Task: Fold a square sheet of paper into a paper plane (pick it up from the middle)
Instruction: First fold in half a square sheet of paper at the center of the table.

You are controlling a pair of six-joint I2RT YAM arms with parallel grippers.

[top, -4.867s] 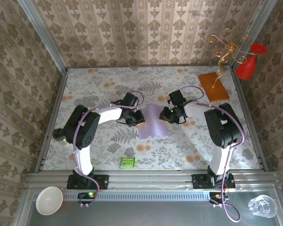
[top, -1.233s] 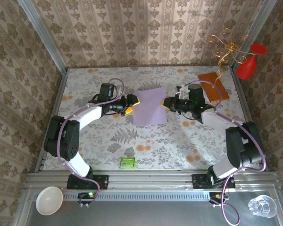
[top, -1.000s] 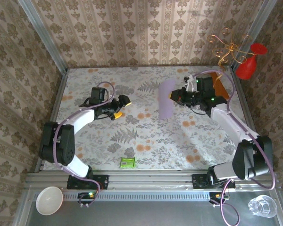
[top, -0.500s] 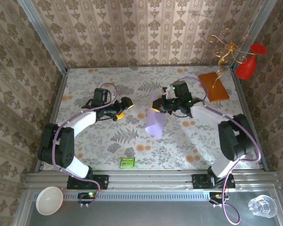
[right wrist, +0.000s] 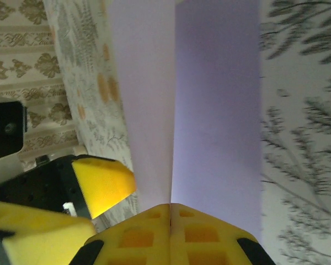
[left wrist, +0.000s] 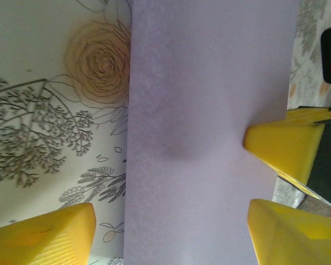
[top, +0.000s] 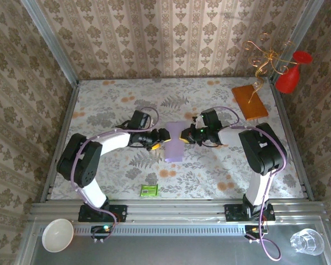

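I am watching the square sheet of paper (top: 174, 142) just below the centre of the overhead frame. It is showing as a narrow lavender strip between the two arms, and I cannot tell whether any of it is resting on the table. The right gripper (right wrist: 171, 208) is pinching it. Its yellow pads are pressing together at the bottom of its wrist view, and two panels of the sheet are fanning upward from that pinch in a shallow V. The left gripper (left wrist: 171, 221) is standing open, one finger in each lower corner of its wrist view. The sheet's flat face is spanning the gap without touching the finger on the left. I am judging the paper to be almost weightless, limp and quick to bow or crease, so one pinch is leaving it free to sag. I am expecting a light second hold on the opposite edge, level with the first, to be what steadies it. I am finding no print on the sheet, and the small green packet (top: 149, 190) near the bottom is showing marks too small to read.
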